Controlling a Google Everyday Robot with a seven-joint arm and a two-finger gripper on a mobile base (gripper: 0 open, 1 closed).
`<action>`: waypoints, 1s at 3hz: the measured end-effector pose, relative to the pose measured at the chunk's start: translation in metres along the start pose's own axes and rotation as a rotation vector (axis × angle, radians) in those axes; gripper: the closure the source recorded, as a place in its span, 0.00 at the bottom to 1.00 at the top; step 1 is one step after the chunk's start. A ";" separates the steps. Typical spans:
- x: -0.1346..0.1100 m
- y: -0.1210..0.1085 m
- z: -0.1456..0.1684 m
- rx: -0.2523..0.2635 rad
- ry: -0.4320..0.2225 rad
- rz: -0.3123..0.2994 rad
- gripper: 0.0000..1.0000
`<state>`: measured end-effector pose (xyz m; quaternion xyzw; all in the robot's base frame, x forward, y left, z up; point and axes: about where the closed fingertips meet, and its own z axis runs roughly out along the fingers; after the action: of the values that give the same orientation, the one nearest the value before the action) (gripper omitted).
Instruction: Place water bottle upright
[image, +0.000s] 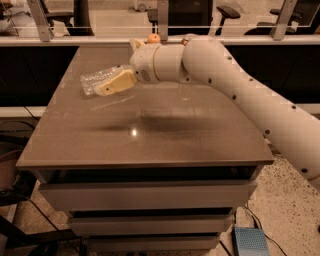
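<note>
One water bottle (94, 80) is seen, clear and ribbed, at about ten o'clock on the worktop (150, 145); it is laid on its side, nearly level, with its free end turned toward nine o'clock and its other end hidden behind the hand; a faint shadow is cast on the surface just below it. One hand (103, 86) is counted, and it is held open near the water bottle; one cream finger (116, 85) is seen in front of the bottle, while the other finger is held apart from the first.

One white arm (240, 85) is carried in from four o'clock, across the right edge of the worktop, and its thick wrist is placed at about twelve o'clock, just right of the bottle. One small orange object (153, 38) is glimpsed at the far edge, just behind the wrist; what it is cannot be told.

Under the worktop three drawer fronts (145, 196) are stacked. On the floor at five o'clock one blue box (251, 241) is set. Behind the far edge three upright posts (162, 20) are counted.
</note>
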<state>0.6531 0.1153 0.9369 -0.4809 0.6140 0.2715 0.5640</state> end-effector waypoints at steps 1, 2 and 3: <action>0.000 -0.009 0.009 -0.074 0.089 -0.071 0.00; 0.001 -0.019 0.021 -0.140 0.184 -0.138 0.00; 0.003 -0.027 0.032 -0.186 0.262 -0.192 0.00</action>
<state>0.6912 0.1315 0.9330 -0.6187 0.6058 0.2069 0.4555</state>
